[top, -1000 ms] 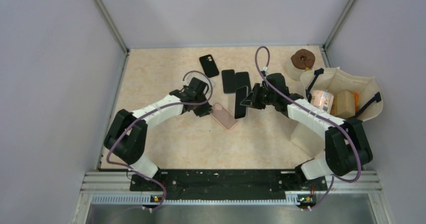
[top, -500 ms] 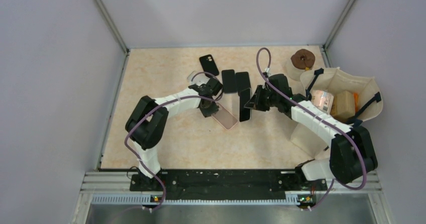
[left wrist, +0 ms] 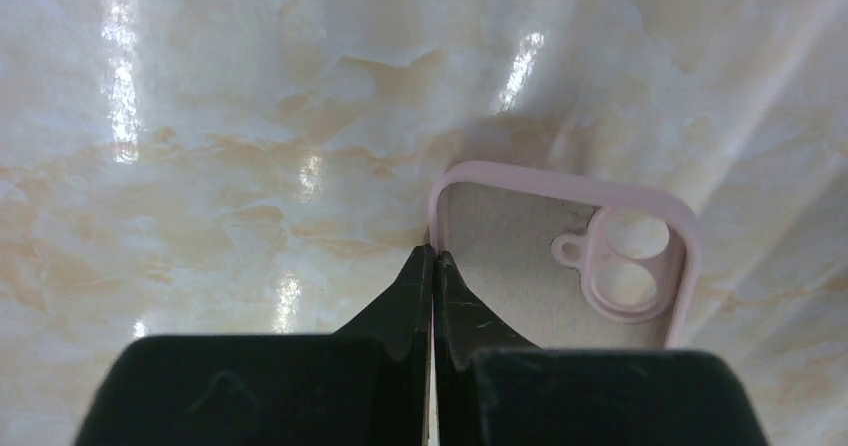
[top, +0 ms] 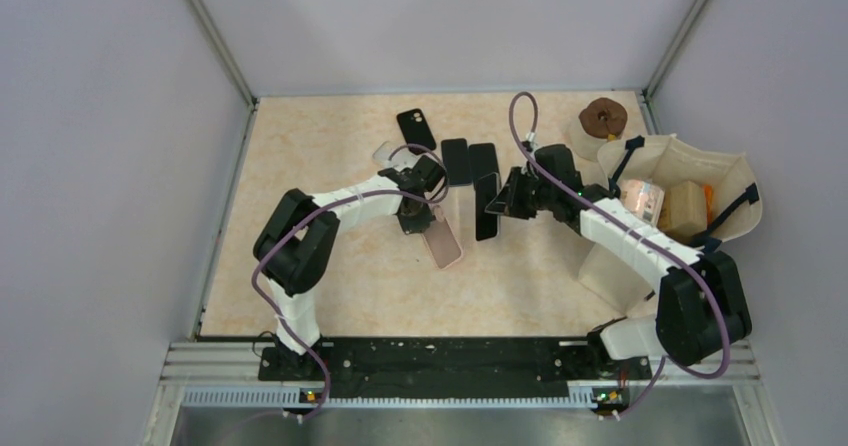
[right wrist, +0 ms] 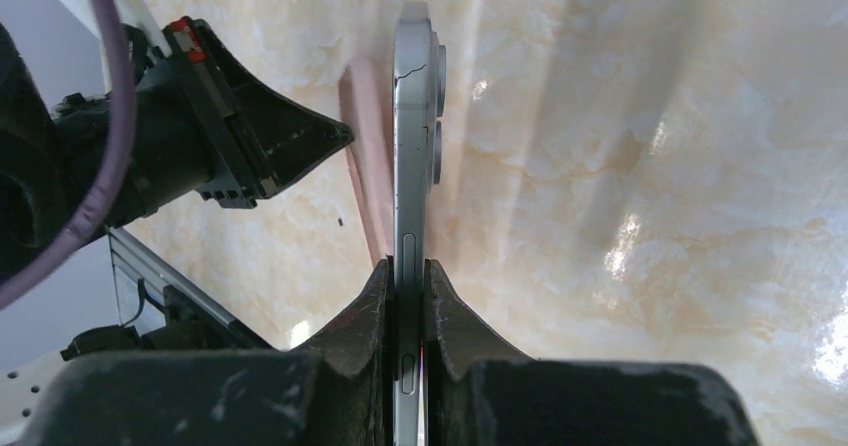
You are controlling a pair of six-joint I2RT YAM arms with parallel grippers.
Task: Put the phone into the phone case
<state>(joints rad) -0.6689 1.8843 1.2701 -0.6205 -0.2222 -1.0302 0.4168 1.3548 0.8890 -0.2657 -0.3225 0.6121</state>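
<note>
A pink phone case (top: 443,238) lies open side up on the marbled table, its camera cut-out (left wrist: 625,266) at the far end. My left gripper (top: 418,216) is shut on the case's left wall (left wrist: 436,211) near the corner; the fingertips pinch together at the rim (left wrist: 432,254). A dark phone (top: 486,206) hangs tilted just right of the case, with my right gripper (top: 500,202) shut on it. The right wrist view shows the phone's silver edge (right wrist: 410,116) between the jaws (right wrist: 405,266), with the pink case (right wrist: 366,156) and the left gripper (right wrist: 300,141) just beyond it.
Three more dark phones (top: 416,130) (top: 455,161) (top: 483,158) lie behind the grippers, and a clear case (top: 385,152) sits beside the left arm. A brown tape roll (top: 603,118) and a white bag (top: 690,156) with packets stand at the right.
The left arm reached down to the case and its jaws closed on the case's wall. The case turned from diagonal to nearly lengthwise. The right gripper kept hold of the phone and barely moved.
</note>
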